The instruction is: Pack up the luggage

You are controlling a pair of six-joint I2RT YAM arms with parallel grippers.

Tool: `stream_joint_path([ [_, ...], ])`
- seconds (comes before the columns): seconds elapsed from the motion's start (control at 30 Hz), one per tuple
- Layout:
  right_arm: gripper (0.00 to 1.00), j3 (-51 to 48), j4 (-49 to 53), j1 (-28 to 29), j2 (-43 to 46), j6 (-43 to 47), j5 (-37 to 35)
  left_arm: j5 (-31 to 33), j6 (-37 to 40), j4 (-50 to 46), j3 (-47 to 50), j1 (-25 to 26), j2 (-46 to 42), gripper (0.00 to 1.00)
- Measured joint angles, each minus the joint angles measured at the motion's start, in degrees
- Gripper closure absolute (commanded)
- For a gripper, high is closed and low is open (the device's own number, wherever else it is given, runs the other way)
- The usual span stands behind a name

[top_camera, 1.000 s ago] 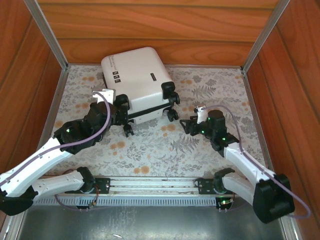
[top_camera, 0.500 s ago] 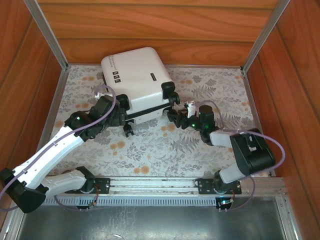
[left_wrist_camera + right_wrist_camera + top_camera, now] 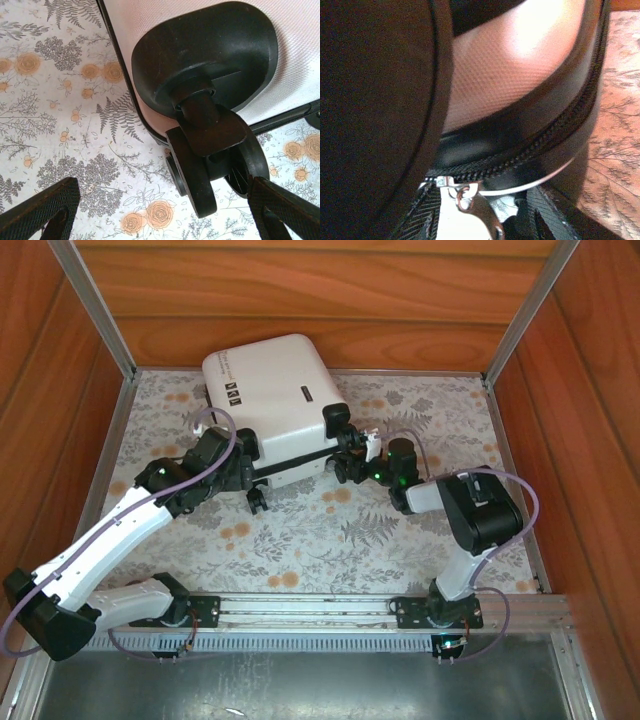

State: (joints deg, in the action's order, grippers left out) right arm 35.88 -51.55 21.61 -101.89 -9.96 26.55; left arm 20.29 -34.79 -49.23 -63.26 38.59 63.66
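The luggage (image 3: 272, 395) is a white hard-shell suitcase lying shut and flat at the back of the table, wheels toward me. My left gripper (image 3: 243, 468) sits at its near left corner. In the left wrist view this gripper (image 3: 160, 220) is open wide, and a black caster wheel (image 3: 215, 165) stands between and just ahead of its fingers. My right gripper (image 3: 356, 446) is at the near right corner by the wheels. In the right wrist view its fingers (image 3: 545, 220) stand a little apart either side of the metal zipper pull (image 3: 472, 207), which hangs from the black zipper (image 3: 530, 150).
Wooden walls (image 3: 300, 300) box in the table on three sides. The suitcase's back corner is close to the rear wall. Floral tablecloth (image 3: 330, 540) lies bare between the suitcase and the arm bases.
My right gripper has swung left from mid-table up to the suitcase's right corner, and its jaws have narrowed around the zipper pull. The left gripper shifted slightly and stayed open at the wheel.
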Motion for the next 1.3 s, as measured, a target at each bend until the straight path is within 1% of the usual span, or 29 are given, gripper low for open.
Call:
stream_joint_path([
  [0.27,0.67,1.9,0.5,0.0,-1.5,0.1,0.1,-0.7,0.0,0.0,0.0,-0.4,0.6,0.09],
  [0.6,0.88,3.2,3.8,0.1,-1.5,0.3,-3.2,-2.5,0.5,-0.1,0.0,-0.4,0.6,0.09],
  [0.73,0.99,4.0,5.3,0.2,-1.5,0.5,-4.2,-3.2,0.5,-0.1,0.0,-0.5,0.1,0.09],
  [0.97,1.00,4.7,6.6,0.1,-1.3,0.7,-4.9,-5.3,0.3,-0.5,-1.1,-0.5,-0.3,0.10],
  [1.1,1.00,5.1,8.6,0.1,-0.6,1.2,-4.8,-5.9,-0.2,-1.8,-3.5,-0.5,0.1,0.13],
  [1.3,1.00,5.3,11.4,0.1,0.9,1.5,-4.7,-5.9,-1.9,-3.2,-6.8,-0.5,0.1,0.13],
])
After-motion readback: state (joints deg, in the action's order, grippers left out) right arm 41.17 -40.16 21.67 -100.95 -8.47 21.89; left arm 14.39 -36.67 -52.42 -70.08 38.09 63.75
